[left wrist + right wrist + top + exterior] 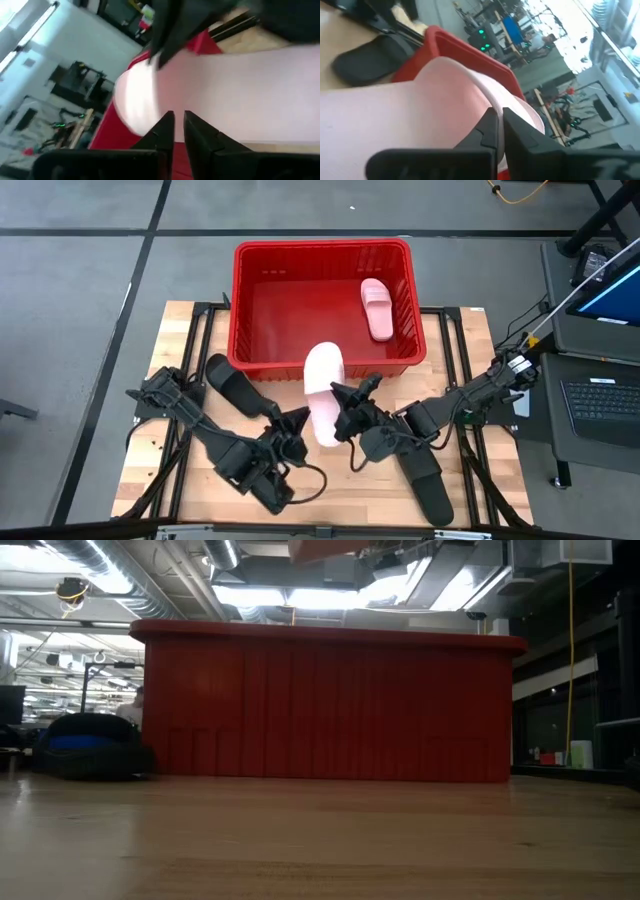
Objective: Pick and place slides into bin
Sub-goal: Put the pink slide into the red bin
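A pale pink slide (322, 385) is held up by my right gripper, its far end over the near wall of the red bin (250, 310). It also shows in the left wrist view (240, 95) and the right wrist view (420, 115). My left gripper (298, 420) is shut on nothing beside its left side, and my right gripper (341, 404) is shut on its right side. A second pink slide (376, 308) lies flat on the bin's floor at the right. One black slide (234, 384) lies on the table to the left and another (422, 480) to the near right. My left gripper is beside the pink slide's left edge (172, 107) near its near end, with nothing between its two fingers, coming level from the table's left. The slide is lifted clear of the table. My right gripper pinches the slide's right edge (492, 102) about midway along, coming level from the table's right. The fingers lie across the slide, which is roughly level and clear of the table.
The bin's near wall (330, 705) stands right under the slide's far end. The bin's left and middle floor (290, 310) is bare. The wooden table (170, 430) ends just left and right of the arms. A desk with a laptop (600, 400) stands at the right.
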